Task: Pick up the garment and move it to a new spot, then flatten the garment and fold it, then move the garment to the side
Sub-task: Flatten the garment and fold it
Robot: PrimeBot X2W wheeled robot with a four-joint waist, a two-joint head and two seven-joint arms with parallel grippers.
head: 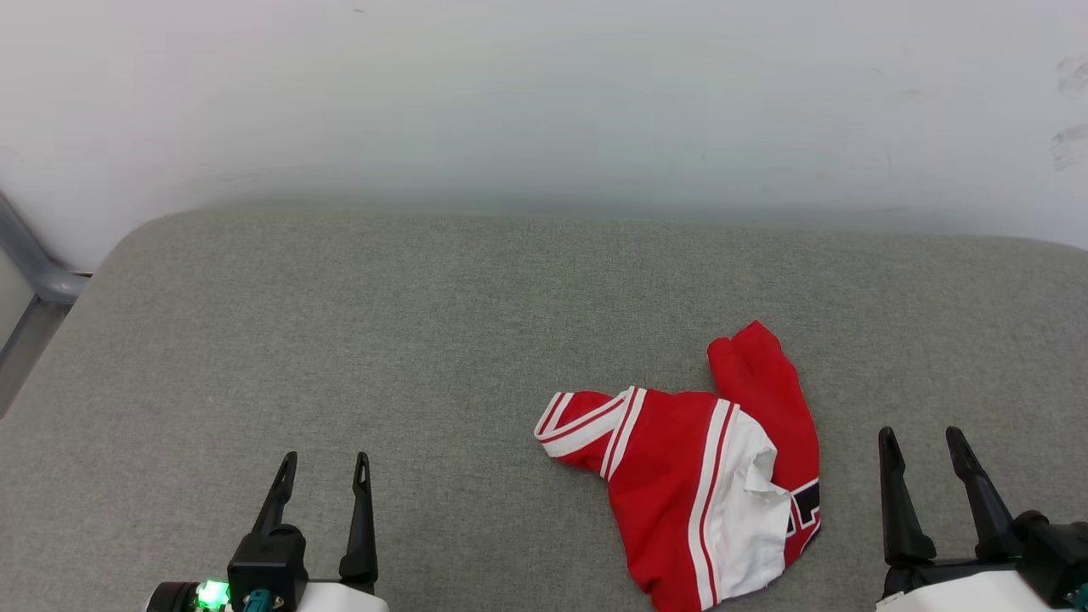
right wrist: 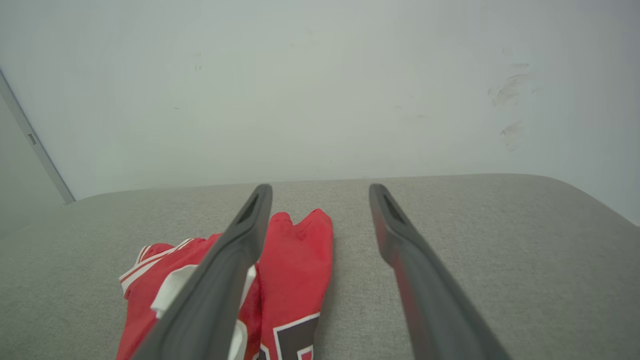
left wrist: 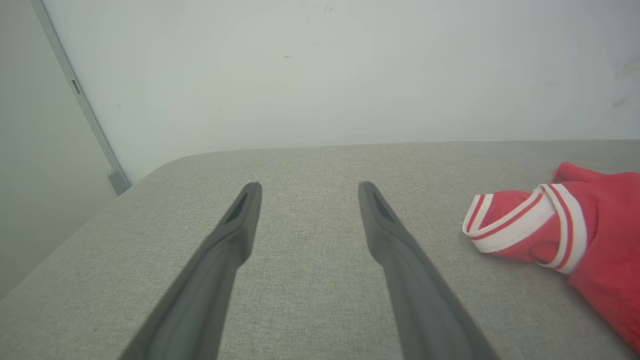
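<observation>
The garment (head: 697, 493) lies crumpled on the grey padded surface (head: 340, 323), between the two grippers and much nearer the right one. At the left, the left gripper (head: 327, 457) has its fingers spread wide with nothing between them. The shirt is well off to its right, and the striped sleeve cuff (left wrist: 505, 220) is the part closest to it. Further right, the red heap shows white panels and part of a black, white-edged letter. The right gripper (head: 920, 433) is likewise spread and empty, with the shirt just to its left and apart from it in the head view.
</observation>
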